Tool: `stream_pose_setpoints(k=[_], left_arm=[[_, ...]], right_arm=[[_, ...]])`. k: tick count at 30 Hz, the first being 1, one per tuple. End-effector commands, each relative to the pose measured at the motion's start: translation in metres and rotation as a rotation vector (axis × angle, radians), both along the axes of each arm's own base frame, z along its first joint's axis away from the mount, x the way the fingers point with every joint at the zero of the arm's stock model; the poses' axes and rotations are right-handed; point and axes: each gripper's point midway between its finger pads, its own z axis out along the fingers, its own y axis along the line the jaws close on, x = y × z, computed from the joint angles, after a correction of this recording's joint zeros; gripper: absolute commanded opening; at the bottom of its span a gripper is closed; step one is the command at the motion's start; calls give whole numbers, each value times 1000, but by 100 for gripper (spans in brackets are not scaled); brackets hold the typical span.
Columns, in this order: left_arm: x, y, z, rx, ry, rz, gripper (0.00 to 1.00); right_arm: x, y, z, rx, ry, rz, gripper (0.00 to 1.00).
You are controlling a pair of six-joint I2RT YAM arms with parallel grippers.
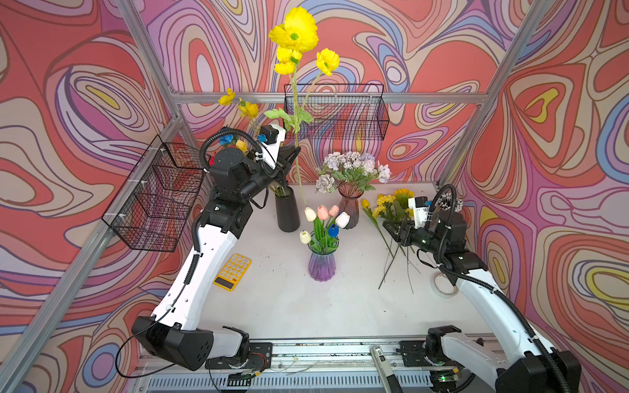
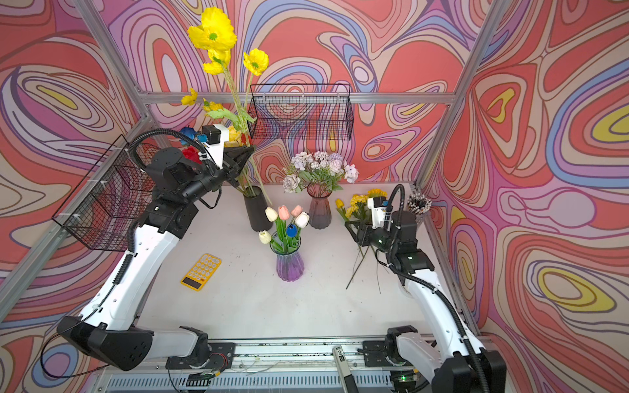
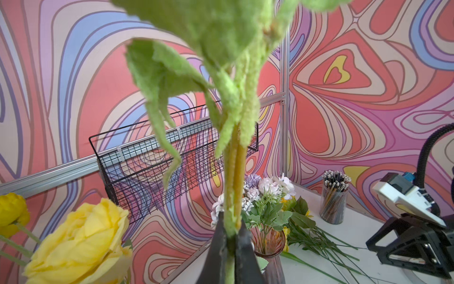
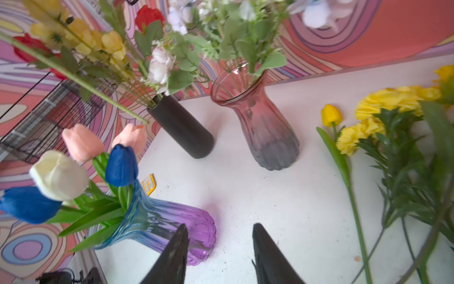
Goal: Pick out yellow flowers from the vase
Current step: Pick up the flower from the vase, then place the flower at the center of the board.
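Reading it near to far. Purple vase (image 1: pixel 322 265) mid-worktop (image 1: pixel 289 306) holds only white, pink and blue tulips (image 1: pixel 322 211), so I leave it. Right pincer (image 4: pixel 219 226) at 3 o'clock is half-wide with nothing in it, held well above the table near the yellow flowers (image 1: pixel 384 200) lying there. Black vase (image 1: pixel 288 211) at 11 o'clock holds more yellow, a rose (image 3: pixel 76 238) at least. Left pincer (image 1: pixel 294 152) sits above it, clamped tight mid-stem on the tall yellow flower (image 1: pixel 295 32). The stem tip hangs free just beside the vase rim, so it looks fully out. Plan: swing slowly to 3 o'clock, since the top-heavy heads may pivot in the grip. Keep the tail above the pale bouquet (image 1: pixel 350 166) at 12, lay it on the pile, then open.
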Motion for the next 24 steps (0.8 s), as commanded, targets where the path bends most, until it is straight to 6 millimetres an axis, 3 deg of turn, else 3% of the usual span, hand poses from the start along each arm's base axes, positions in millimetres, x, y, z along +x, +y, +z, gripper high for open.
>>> stream_pose_setpoints(k=[1, 8, 16, 24], left_arm=[[-11, -13, 7, -61, -11, -59, 0], [-18, -53, 3, -93, -4, -150, 0], [-29, -74, 4, -165, 31, -241, 0], [-32, -95, 4, -236, 42, -334, 0]], right_arm=[[-13, 18, 31, -19, -122, 115, 45], [-29, 51, 50, -16, -197, 243, 45], [-42, 76, 75, -9, -281, 348, 48], [-37, 89, 95, 0, -341, 374, 49]])
